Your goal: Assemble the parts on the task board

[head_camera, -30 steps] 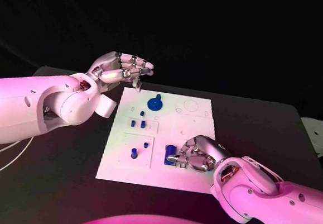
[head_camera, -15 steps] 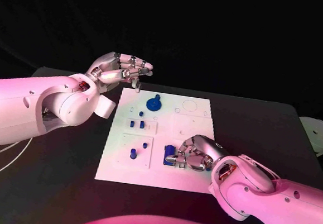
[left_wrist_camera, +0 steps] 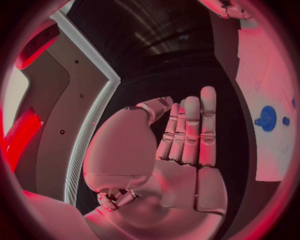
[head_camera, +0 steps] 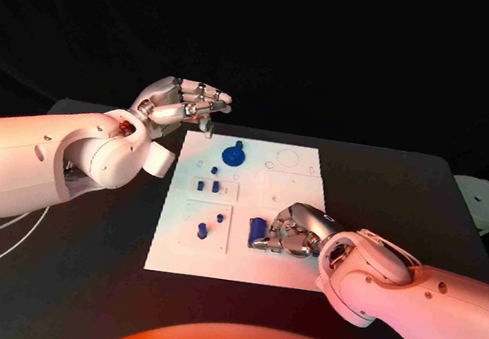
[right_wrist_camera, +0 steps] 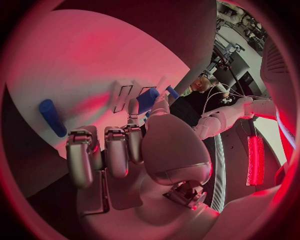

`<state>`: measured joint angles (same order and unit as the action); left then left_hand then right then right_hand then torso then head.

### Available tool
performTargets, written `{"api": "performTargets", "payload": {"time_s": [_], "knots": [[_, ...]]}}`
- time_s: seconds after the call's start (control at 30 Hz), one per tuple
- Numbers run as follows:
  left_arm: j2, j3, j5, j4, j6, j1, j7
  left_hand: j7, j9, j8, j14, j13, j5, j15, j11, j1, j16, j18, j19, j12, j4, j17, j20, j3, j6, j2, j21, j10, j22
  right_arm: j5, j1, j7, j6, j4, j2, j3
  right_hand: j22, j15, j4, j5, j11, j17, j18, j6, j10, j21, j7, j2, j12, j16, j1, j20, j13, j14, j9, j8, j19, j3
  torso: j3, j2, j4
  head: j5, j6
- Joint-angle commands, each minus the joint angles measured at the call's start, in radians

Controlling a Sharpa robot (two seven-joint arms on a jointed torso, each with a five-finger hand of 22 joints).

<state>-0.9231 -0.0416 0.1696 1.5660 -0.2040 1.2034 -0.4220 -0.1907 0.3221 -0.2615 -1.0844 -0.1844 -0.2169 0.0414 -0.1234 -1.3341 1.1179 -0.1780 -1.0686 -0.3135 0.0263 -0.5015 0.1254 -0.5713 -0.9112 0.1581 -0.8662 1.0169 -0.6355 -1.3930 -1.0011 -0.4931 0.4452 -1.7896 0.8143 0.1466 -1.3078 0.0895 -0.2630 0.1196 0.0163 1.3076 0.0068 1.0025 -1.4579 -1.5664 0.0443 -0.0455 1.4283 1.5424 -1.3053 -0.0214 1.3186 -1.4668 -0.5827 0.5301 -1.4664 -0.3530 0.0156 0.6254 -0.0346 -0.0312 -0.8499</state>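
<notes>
A black table (head_camera: 412,202) bears a white object (head_camera: 483,206) near its edge.

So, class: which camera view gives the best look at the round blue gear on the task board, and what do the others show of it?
The left wrist view is best: the blue gear sits whole and unobstructed near the task board's far end. The head view catches it too, but smaller. In the right wrist view I cannot pick it out.

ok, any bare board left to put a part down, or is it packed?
Bare: the task board near strip below the right hand, and the right column beyond that hand, marked only by faint outlines. Crowded: the left column, from the blue gear down through the small blue parts.
</notes>
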Motion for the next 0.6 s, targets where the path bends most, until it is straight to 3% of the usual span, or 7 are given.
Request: {"api": "performTargets", "payload": {"time_s": [0.03,0.43,0.6], "knots": [[0.000,0.001,-0.006,0.002,0.017,0.000,-0.005,0.000,-0.001,-0.004,0.005,0.001,-0.003,0.002,0.001,0.011,0.006,-0.007,0.001,-0.005,0.007,0.001,0.004,0.001,0.007,0.002,0.005,-0.009,0.001,-0.023,0.000,-0.008,-0.028,-0.003,0.005,0.000,-0.263,0.005,0.008,-0.002,0.017,0.206,-0.007,-0.002,-0.046,-0.004,-0.008,-0.125,0.003,0.004,-0.147,0.007,0.159,-0.092,0.002,0.002,-0.104,0.002,0.0008,0.000,-0.0018,0.000,-0.001],[-0.004,0.001,-0.006,0.003,0.017,0.000,-0.002,0.001,-0.002,-0.004,0.005,0.002,-0.003,0.002,0.001,0.013,0.007,-0.007,0.001,-0.006,0.009,0.001,0.005,0.002,0.008,0.003,0.007,-0.009,0.002,-0.039,0.000,-0.010,-0.007,-0.020,0.030,0.000,-0.263,0.005,0.007,0.005,0.018,0.206,-0.007,-0.001,-0.048,-0.004,-0.008,-0.127,0.007,0.004,-0.153,0.008,0.162,-0.092,0.003,0.002,-0.104,0.003,-0.0009,0.000,-0.0022,0.001,0.000],[-0.004,0.001,-0.006,0.003,0.017,0.000,-0.002,0.001,-0.002,-0.004,0.005,0.002,-0.003,0.002,0.001,0.013,0.007,-0.007,0.001,-0.006,0.009,0.001,0.005,0.002,0.008,0.003,0.007,-0.009,0.002,-0.041,0.000,-0.005,0.005,-0.025,0.026,0.000,-0.263,0.006,-0.017,0.043,0.019,0.208,-0.007,0.004,-0.054,-0.004,-0.009,-0.140,0.017,0.005,-0.146,0.009,0.170,-0.093,0.004,0.005,-0.104,-0.002,-0.0022,0.000,-0.0024,0.002,0.000]]}}
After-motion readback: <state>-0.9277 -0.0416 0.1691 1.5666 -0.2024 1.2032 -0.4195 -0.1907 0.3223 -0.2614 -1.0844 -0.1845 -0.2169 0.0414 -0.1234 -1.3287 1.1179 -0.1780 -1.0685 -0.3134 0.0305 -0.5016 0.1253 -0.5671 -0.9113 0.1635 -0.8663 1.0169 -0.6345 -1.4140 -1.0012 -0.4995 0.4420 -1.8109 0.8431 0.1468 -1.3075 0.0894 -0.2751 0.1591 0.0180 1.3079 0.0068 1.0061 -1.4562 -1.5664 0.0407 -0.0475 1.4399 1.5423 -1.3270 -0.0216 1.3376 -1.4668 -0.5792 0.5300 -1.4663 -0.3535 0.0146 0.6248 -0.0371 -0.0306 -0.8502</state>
